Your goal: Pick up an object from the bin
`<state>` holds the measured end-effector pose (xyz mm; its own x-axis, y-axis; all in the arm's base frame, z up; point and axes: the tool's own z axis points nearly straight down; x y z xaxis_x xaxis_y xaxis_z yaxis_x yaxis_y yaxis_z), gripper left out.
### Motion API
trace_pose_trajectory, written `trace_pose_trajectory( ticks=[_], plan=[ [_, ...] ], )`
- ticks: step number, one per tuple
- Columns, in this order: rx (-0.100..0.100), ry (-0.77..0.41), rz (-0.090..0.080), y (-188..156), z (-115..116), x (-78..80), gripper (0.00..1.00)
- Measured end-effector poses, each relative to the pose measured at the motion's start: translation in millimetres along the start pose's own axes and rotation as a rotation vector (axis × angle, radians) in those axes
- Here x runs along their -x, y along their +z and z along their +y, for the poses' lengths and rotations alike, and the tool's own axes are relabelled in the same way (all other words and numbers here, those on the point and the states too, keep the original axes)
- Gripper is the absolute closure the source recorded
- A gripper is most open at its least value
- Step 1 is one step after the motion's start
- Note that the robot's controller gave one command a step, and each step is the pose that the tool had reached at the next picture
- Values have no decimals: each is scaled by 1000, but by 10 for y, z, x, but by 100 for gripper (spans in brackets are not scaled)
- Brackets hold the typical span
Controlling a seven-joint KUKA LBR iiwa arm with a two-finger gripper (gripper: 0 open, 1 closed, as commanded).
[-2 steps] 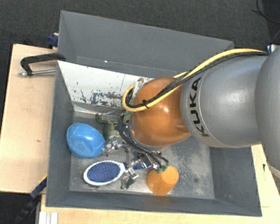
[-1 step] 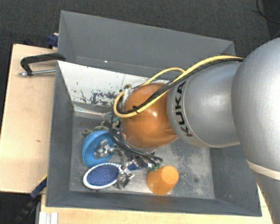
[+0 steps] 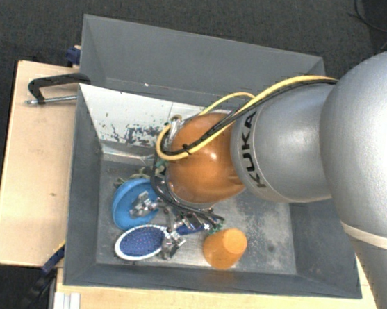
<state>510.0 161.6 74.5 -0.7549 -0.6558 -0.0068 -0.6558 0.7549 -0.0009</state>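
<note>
A: Front of the bin first. What's there?

B: A blue oval brush with a white rim, lying flat by the front wall, left of middle. Right of it is an orange cup, tipped on its side, apart from the brush.

A: Between them?

B: The gripper's own metal fingers and wiring, over the brush's blue handle.

A: Next back?

B: A blue round dish, tilted, on the left of the floor, just behind the brush. One of the gripper's metal fingers is over its right part.

A: Gripper?

B: The gripper is down low in the middle of the floor, over the brush's handle and the dish's right part and near the cup. Dark metal parts poke out from under the wrist. Spread or closed, I can't tell; the wrist hides part of it. Nothing visibly held.

A: So which thing is it on?

B: Closest are the brush's handle and the dish's right edge. Can't tell which one.

A: Above that?

B: An orange cover on the wrist, with a yellow cable and a black one looping over it. Then the grey arm, coming in from the right over the bin's right wall. Behind it the back wall has blue speckles.
</note>
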Motion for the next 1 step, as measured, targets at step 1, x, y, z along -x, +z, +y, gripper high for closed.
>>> trace_pose_trajectory(
  ticks=[1],
  plan=[
    [0,0,-3,-18,-1,15,100]
  ],
)
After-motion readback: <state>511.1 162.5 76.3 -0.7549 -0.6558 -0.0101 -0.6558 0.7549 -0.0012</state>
